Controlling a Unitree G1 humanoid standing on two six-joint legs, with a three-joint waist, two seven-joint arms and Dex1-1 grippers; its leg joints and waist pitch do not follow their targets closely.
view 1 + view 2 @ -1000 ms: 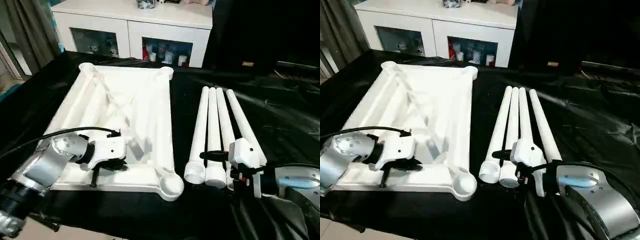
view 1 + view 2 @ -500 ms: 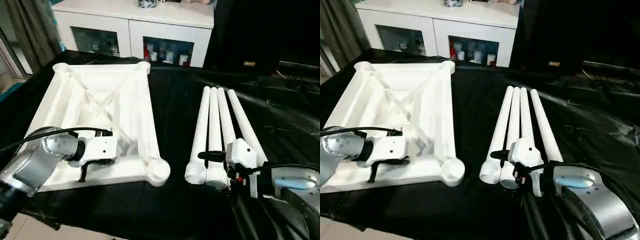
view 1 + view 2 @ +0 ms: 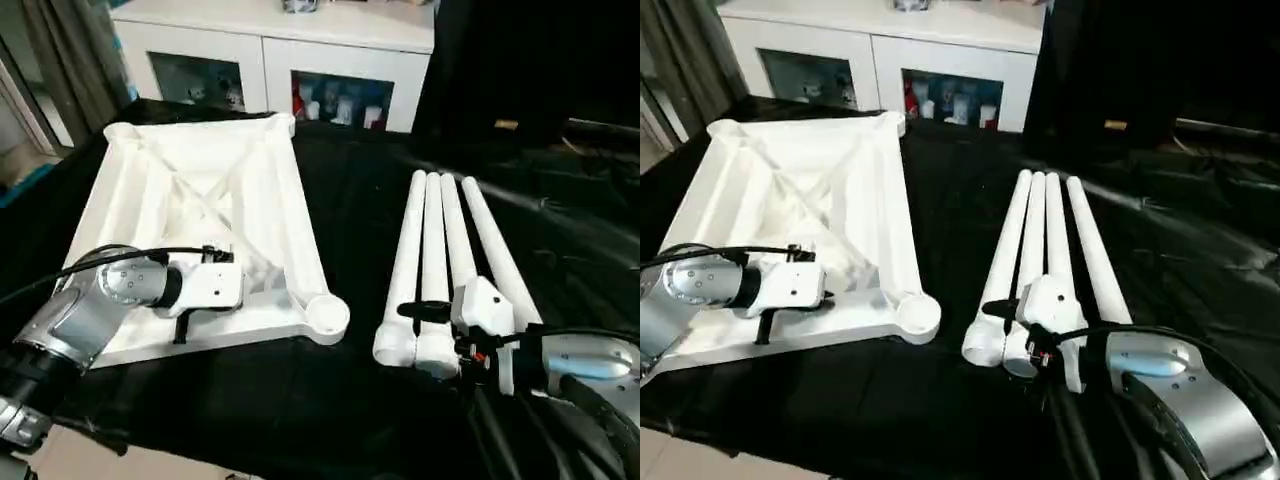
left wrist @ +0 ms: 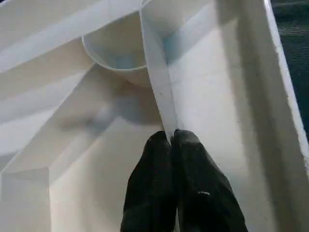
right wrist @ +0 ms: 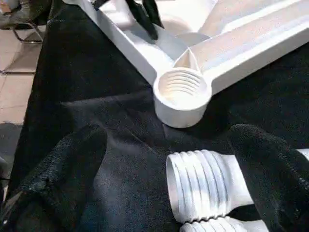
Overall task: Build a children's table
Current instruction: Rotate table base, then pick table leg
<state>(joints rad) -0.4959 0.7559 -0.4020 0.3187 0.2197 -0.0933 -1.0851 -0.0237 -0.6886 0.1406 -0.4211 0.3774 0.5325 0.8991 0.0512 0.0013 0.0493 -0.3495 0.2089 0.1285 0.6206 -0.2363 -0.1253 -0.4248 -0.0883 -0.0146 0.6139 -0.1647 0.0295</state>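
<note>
Here we pinch a rib of the table top (image 3: 200,190) with our left gripper (image 4: 172,140); our right gripper (image 5: 169,159) gapes over the legs (image 3: 440,260) at lower right.

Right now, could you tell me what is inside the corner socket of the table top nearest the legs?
The corner socket holds no leg: it shows screw threads around its inner wall. Its bottom is hidden behind the near wall.

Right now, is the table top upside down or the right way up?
Upside down. The table top shows its ribs and an open threaded corner socket facing up, no leg in it.
</note>
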